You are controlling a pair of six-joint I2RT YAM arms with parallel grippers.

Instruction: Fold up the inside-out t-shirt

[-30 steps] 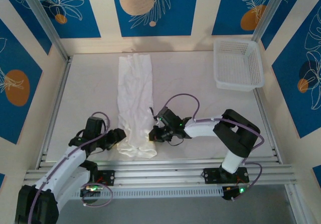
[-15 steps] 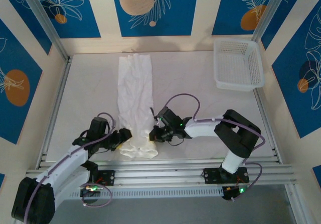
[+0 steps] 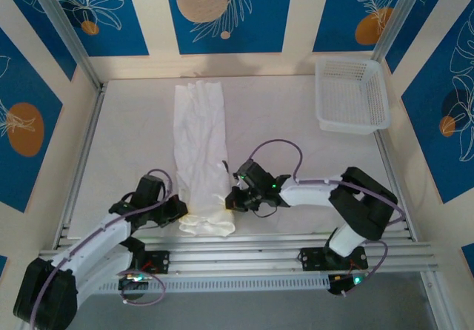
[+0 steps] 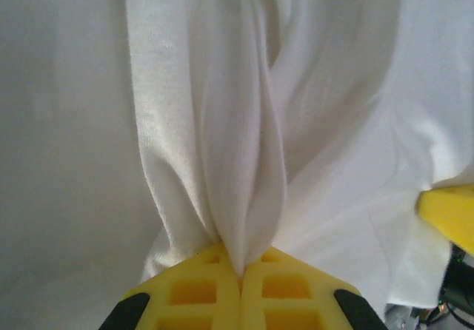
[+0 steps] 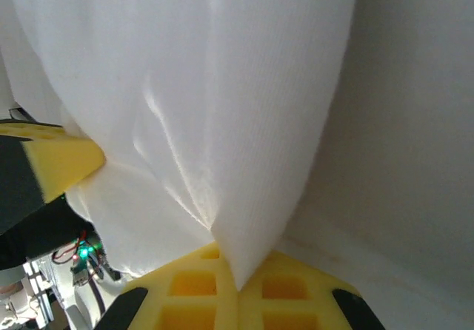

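The white t-shirt lies as a long narrow strip running from the table's back toward the near edge. At its near end the cloth bunches up. My left gripper is shut on the strip's near left corner; in the left wrist view, folds of the t-shirt rise out of the closed yellow pads. My right gripper is shut on the near right edge; in the right wrist view a point of the t-shirt is pinched between its pads. The left gripper's yellow finger shows at the left.
A white plastic mesh basket stands at the back right corner. The white table spreads between the shirt and the basket. Aluminium rails run along the near edge.
The left gripper has moved right and closed on the shirt's near left corner. The right gripper has shifted slightly to the right with its hold, and the cloth's near end has bunched.
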